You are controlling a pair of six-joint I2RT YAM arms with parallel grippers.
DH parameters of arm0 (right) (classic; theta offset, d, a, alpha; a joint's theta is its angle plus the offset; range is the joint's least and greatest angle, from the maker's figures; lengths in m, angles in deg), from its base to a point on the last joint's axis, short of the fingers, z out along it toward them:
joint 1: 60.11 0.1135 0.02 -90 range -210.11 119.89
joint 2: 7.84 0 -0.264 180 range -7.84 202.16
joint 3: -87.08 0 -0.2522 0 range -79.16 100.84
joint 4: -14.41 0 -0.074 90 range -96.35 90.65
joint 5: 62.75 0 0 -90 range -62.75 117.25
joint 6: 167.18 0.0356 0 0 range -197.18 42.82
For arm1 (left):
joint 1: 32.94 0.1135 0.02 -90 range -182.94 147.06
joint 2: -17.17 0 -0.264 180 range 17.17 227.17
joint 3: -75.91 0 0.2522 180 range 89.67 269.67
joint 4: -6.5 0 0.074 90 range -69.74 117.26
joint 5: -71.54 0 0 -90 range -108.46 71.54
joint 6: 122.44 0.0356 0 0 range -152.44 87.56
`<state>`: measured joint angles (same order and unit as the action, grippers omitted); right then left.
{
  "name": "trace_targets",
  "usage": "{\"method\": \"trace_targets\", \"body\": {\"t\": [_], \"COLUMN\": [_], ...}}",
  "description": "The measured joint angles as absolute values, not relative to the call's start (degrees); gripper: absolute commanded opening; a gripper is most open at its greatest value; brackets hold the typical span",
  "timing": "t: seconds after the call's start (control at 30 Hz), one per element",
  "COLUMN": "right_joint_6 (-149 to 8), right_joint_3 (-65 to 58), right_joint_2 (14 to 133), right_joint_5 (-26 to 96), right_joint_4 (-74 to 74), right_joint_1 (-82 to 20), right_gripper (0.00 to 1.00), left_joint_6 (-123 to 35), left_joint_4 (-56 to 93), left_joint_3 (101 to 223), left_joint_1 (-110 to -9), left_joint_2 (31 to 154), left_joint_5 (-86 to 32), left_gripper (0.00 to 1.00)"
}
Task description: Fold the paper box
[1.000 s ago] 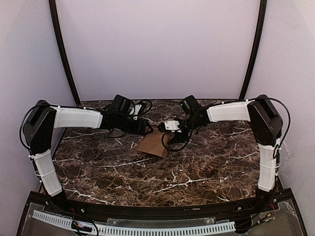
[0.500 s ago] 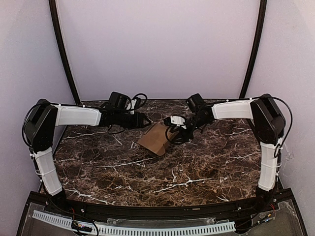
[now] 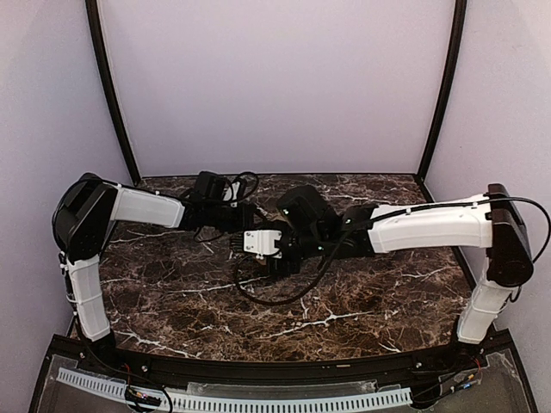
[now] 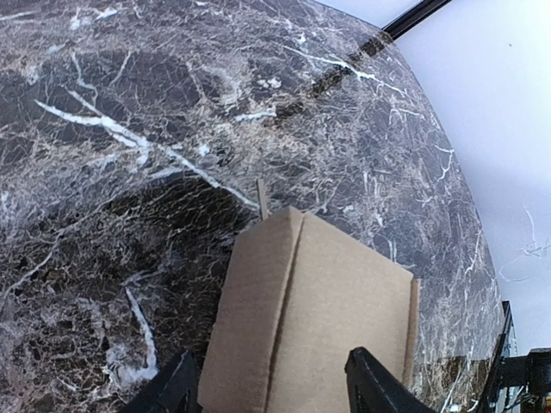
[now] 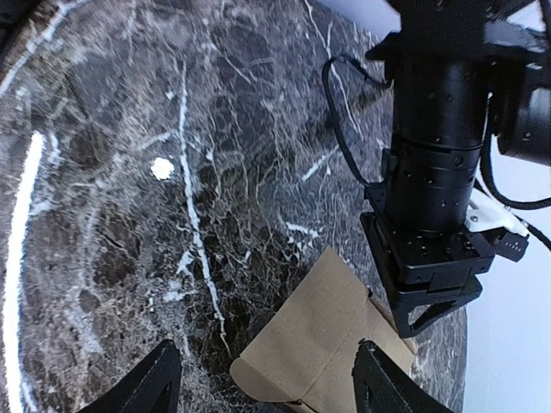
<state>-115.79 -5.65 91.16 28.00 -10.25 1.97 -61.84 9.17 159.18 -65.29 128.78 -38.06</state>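
**One box, two spread grippers, mid-table**

Left wrist view. One paper box (image 4: 318, 318), plain brown, lay on the dark marble table (image 4: 129, 103). One crease ran down its length. One thin tab (image 4: 262, 196) stood up at its far corner. The left gripper (image 4: 274, 389) showed two black fingers (image 4: 168, 394) with the jaws spread wide. One finger sat just beside the box's long edge and the other overlapped its face, nearer the lens. Nothing was clamped across the cardboard. Whether either tip touched it, could not tell.

Right wrist view. The same single box lay there, one corner toward the lens. The right gripper (image 5: 275, 380) also showed two fingers, with the jaws wide and holding nothing. One finger was well apart from the cardboard, with bare marble between them. The other overlapped its face in view. The left arm (image 5: 435, 172) came down from the top of frame, its tip over the box's far edge. Contact there was unclear. One black cable (image 5: 325, 99) curved beside that arm.

Top view. Two arms met mid-table, the left arm reaching in from the left and the right arm (image 3: 430, 225) stretched across from the right. The box was hidden beneath the two wrists and could not be made out. Two black poles (image 3: 108, 86) flanked the pale back wall (image 3: 275, 86).
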Motion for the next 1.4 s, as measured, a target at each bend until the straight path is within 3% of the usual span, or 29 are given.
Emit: {"method": "trace_targets", "body": {"t": [0.27, 0.63, 0.8, 1.0, 1.33, 1.4], "right_joint_6": [-113.9, -119.9, -127.1, -132.6, -132.8, -131.3], "right_joint_3": [-2.0, -2.0, -6.3, -11.0, -14.7, -14.7], "right_joint_2": [104.7, 111.2, 112.5, 110.6, 102.9, 101.8], "right_joint_5": [9.2, -6.7, -13.1, -15.7, -15.6, -14.6], "right_joint_4": [-9.1, 0.5, 10.6, 15.8, 15.0, 12.7], "right_joint_1": [7.2, 9.0, 10.7, 14.7, 15.5, 15.5], "right_gripper": [0.69, 0.52, 0.33, 0.01, 0.0, 0.29], "left_joint_6": [-65.6, -68.1, -68.2, -67.6, -65.6, -65.4], "left_joint_4": [3.3, -0.7, -0.8, -0.6, 0.1, 0.4], "left_joint_3": [155.7, 148.0, 146.0, 144.6, 142.0, 141.2], "left_joint_1": [-65.2, -63.9, -63.6, -63.6, -63.3, -63.2], "left_joint_2": [130.8, 125.9, 122.7, 118.1, 113.8, 113.3], "left_joint_5": [-40.1, -38.9, -37.7, -36.1, -33.7, -33.3], "left_gripper": [0.57, 0.57, 0.57, 0.57, 0.58, 0.58]}}
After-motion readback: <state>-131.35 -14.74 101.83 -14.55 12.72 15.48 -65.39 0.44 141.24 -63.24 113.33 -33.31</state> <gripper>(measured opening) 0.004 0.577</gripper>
